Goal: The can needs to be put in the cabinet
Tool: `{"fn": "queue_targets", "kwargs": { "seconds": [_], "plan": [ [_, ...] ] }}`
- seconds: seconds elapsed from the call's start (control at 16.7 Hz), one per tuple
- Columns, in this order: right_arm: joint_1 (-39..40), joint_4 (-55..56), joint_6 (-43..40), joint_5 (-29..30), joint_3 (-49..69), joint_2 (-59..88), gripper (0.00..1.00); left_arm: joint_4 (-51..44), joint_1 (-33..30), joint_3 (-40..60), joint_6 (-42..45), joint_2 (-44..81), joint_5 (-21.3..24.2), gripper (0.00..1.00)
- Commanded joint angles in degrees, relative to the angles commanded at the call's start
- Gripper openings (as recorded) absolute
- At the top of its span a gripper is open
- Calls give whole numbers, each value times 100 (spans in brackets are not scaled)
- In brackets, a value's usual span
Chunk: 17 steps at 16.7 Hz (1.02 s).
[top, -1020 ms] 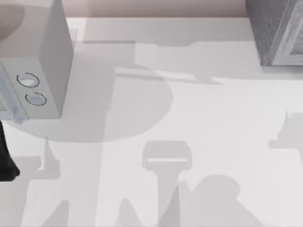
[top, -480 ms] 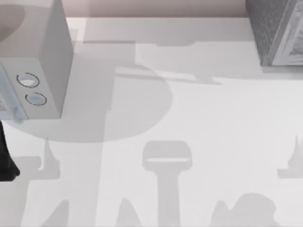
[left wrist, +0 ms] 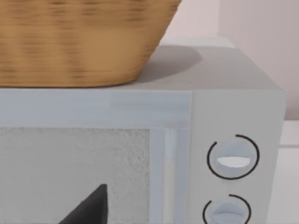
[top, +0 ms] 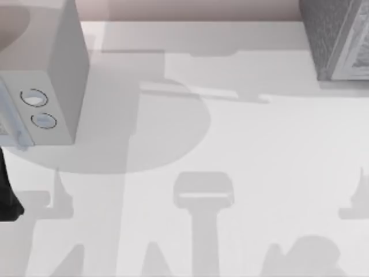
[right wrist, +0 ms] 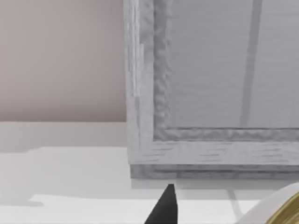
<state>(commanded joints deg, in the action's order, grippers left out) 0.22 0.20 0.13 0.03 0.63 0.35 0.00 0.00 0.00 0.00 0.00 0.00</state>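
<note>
1. Right wrist view: nearest to my right arm's camera, 1 dark fingertip [right wrist: 164, 207] of the right gripper juts up, and beside it sits a curved white edge with a gold rim, the can [right wrist: 275, 208]. I cannot tell whether the jaws are closed on it or apart.
2. Just beyond the can, the cabinet [right wrist: 201, 154] stands on the white worktop [right wrist: 60, 172], its pale framed front panel facing the camera and a plain wall behind it.
3. Left wrist view: a dark fingertip [left wrist: 88, 210] of my left gripper points at the white box with 2 round dials [left wrist: 233, 116]; I cannot tell how those jaws stand either.
4. A woven basket [left wrist: 79, 42] rests on top of that box.
5. Top view: the dialled box sits at the worktop's far left, the grey speckled cabinet at the far right corner, well apart.
6. A dark piece of my left arm [top: 7, 193] shows at the left edge, near the dialled box.
</note>
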Motion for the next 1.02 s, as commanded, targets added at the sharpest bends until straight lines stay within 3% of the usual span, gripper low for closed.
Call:
{"fn": "queue_targets", "kwargs": {
  "seconds": [0.42,1.02],
  "plan": [
    [167,-224,17,147,1562,978,0,0,0,0,0,0,0,100],
    [592,-1303,43,615,5561,4196,0,0,0,0,0,0,0,100]
  ]
}}
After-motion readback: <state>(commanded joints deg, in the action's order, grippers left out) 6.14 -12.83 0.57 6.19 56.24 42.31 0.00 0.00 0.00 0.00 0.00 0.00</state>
